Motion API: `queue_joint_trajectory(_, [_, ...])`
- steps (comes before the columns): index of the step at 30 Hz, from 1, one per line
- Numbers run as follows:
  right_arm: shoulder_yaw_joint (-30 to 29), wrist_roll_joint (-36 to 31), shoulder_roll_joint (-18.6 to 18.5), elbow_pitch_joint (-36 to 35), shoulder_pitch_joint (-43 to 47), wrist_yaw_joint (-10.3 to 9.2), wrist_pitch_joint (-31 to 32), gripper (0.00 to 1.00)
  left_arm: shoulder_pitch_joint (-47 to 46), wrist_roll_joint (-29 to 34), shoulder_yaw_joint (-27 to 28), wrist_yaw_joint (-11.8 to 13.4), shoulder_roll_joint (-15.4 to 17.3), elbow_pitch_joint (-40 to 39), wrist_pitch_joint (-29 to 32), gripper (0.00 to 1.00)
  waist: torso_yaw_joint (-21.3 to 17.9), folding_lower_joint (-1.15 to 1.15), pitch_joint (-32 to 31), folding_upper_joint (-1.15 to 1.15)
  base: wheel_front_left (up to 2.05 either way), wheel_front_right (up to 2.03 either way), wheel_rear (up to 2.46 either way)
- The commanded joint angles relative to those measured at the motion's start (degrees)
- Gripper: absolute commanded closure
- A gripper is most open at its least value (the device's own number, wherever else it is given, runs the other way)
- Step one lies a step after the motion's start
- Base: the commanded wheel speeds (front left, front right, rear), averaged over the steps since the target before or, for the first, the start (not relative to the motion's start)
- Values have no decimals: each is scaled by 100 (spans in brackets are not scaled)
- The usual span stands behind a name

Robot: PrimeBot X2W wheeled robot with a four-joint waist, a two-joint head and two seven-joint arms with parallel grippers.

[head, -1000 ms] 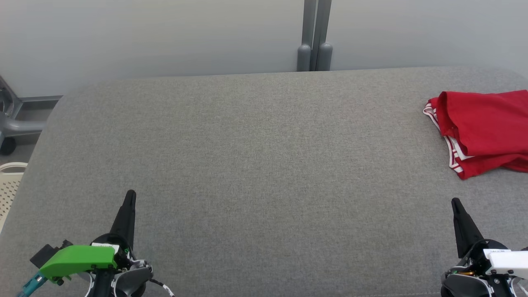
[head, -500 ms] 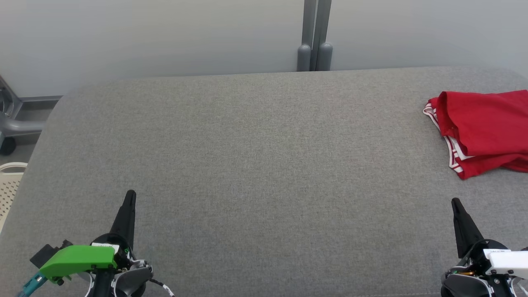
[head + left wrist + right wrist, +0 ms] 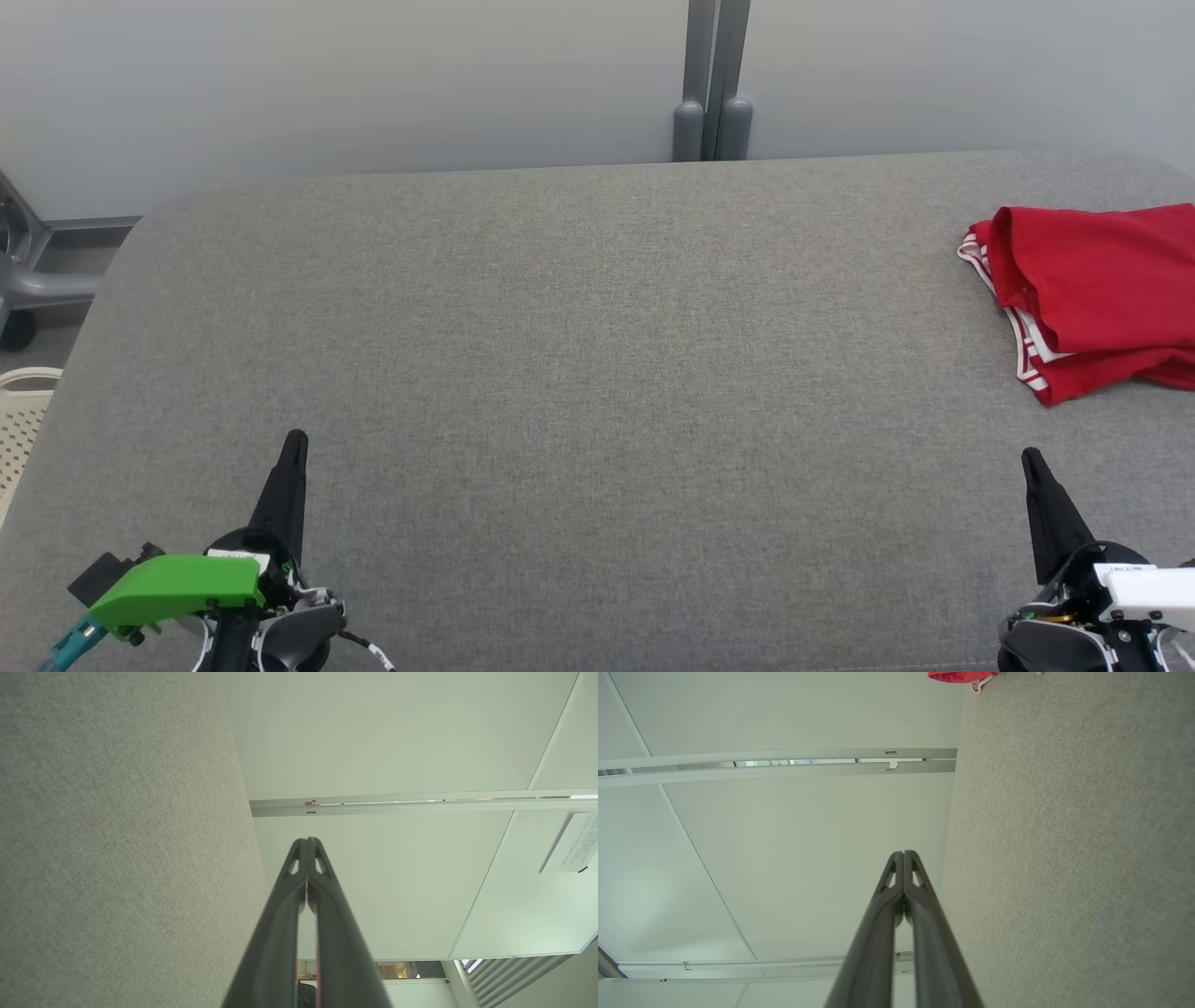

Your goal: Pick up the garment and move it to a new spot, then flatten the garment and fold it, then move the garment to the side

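Fingertips of the left gripper [image 3: 307,841] and right gripper [image 3: 904,854] are pressed together, holding nothing, both poised above the grey table [image 3: 597,373]. Folded red garment [image 3: 1092,294] lies at the table's far right edge, well apart from either gripper.

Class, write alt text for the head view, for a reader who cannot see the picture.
A red garment with white-striped trim lies in loose folds at the far right of a grey fabric surface, cut off by the picture's edge. The left gripper and right gripper sit at the lower corners, pointing forward, neither touching it.
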Motion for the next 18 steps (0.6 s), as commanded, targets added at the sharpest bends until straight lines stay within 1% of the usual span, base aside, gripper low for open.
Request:
queue_joint_trajectory(1, [-11, 6, -24, -24, 64, 2, 31, 100, -71, -28, 22, -34, 0, -16, 1, 100, 0, 0, 0, 0, 0, 0, 0])
queue_joint_trajectory(18, [-11, 6, -24, -24, 64, 2, 31, 100, -70, -28, 22, -34, 1, -17, 0, 100, 0, 0, 0, 0, 0, 0, 0])
